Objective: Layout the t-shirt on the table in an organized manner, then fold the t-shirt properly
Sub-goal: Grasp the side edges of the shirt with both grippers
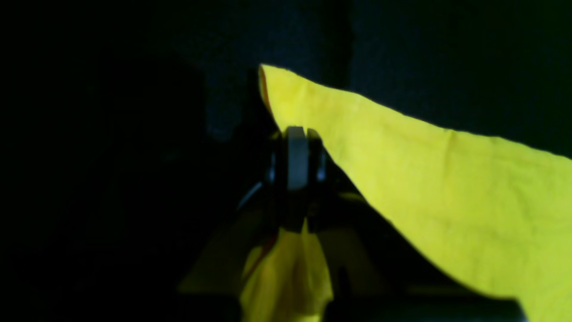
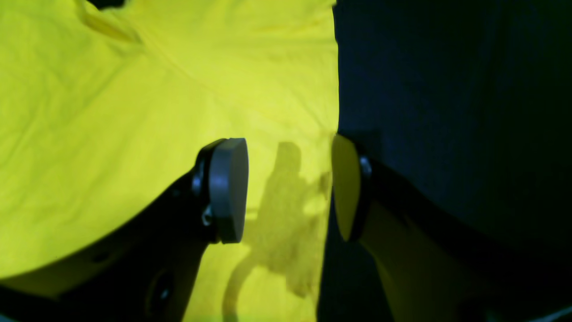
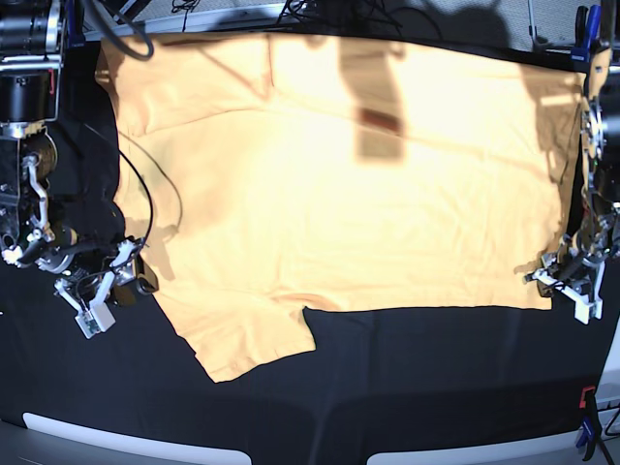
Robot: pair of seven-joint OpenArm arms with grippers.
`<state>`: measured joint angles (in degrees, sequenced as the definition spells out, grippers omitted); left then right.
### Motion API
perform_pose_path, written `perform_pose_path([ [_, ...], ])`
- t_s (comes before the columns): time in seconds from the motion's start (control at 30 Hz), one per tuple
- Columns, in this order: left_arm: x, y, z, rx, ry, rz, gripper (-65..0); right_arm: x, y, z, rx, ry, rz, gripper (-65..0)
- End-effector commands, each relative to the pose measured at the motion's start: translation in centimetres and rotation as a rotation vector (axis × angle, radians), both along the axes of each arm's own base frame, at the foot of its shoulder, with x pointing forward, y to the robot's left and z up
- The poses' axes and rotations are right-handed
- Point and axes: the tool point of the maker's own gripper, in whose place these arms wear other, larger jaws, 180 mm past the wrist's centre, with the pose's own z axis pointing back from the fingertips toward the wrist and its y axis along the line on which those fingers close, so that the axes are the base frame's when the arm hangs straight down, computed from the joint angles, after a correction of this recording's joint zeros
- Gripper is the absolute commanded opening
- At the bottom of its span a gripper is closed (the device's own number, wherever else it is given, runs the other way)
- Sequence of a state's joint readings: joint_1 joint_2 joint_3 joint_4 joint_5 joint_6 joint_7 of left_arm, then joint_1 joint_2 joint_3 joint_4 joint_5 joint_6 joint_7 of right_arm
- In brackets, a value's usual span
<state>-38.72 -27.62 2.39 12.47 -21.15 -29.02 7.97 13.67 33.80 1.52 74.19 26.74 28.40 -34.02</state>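
So the pale orange-yellow cotton t-shirt [image 3: 339,174] lies flat on the black-clothed table [image 3: 407,378]. Left gripper [image 1: 297,156] has pinched its corner; right gripper [image 2: 286,188] gapes empty, seemingly straddling the edge. Next: grip, fold.

Plain pale orange-yellow t-shirt [image 3: 339,184], unprinted; rendered vivid yellow in both wrist views, with a thin orange-red line at the folded edge in the left wrist view. Small dark reddish patch on the cloth toward the far edge. Black wrinkled table [image 3: 426,378] covering. Grey pads [image 2: 229,190] on black fingers of the right gripper [image 2: 288,190]. Red-and-blue clamp [image 3: 585,417] at the table edge. White brackets on both arms
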Motion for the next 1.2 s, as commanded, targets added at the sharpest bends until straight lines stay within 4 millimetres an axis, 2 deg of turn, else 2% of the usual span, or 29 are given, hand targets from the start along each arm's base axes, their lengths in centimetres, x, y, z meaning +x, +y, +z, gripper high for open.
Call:
perform_pose_path([
  [0.0, 1.1, 0.5, 1.5, 0.008, -0.029, -0.004, -65.0, 1.5, -0.5, 2.8, -0.005, -0.078, 0.003, -35.7],
  [0.07, 1.0, 0.5, 1.4, 0.009, -0.027, -0.003, -65.0, 2.1, -0.5, 3.5, -0.008, -0.077, 0.002, -34.6],
  [0.17, 1.0, 0.5, 1.4, 0.008, -0.028, -0.004, -65.0, 3.5, 0.3, 4.8, 0.003, -0.059, 0.002, -28.1],
  [0.3, 0.8, 0.4, 1.1, 0.007, -0.008, -0.008, -65.0, 6.2, 1.2, 5.8, 0.067, -0.049, -0.022, -27.9],
  [0.4, 0.4, 0.3, 0.7, 0.007, 0.020, -0.014, -65.0, 7.6, 1.2, 4.8, 0.126, 0.019, -0.051, -28.0],
  [0.53, 0.4, 0.3, 0.7, 0.007, 0.021, -0.014, -65.0, 9.0, 2.2, 3.0, 0.202, 0.162, -0.050, -28.0],
  [0.67, 0.4, 0.3, 0.7, 0.007, 0.020, -0.014, -65.0, 10.2, 2.2, 1.5, 0.181, 0.250, -0.093, -28.0],
  [0.77, 0.4, 0.4, 0.7, 0.007, 0.020, -0.013, -65.0, 10.3, 2.1, -0.2, 0.150, 0.296, -0.111, -28.0],
  [0.93, 0.4, 0.4, 0.7, 0.007, 0.021, -0.014, -65.0, 8.6, 2.1, -3.5, 0.099, 0.386, -0.126, -28.1],
  [1.17, 0.6, 0.4, 0.9, 0.007, 0.009, -0.011, -65.0, 7.0, 1.2, -5.6, 0.083, 0.437, -0.170, -28.2],
])
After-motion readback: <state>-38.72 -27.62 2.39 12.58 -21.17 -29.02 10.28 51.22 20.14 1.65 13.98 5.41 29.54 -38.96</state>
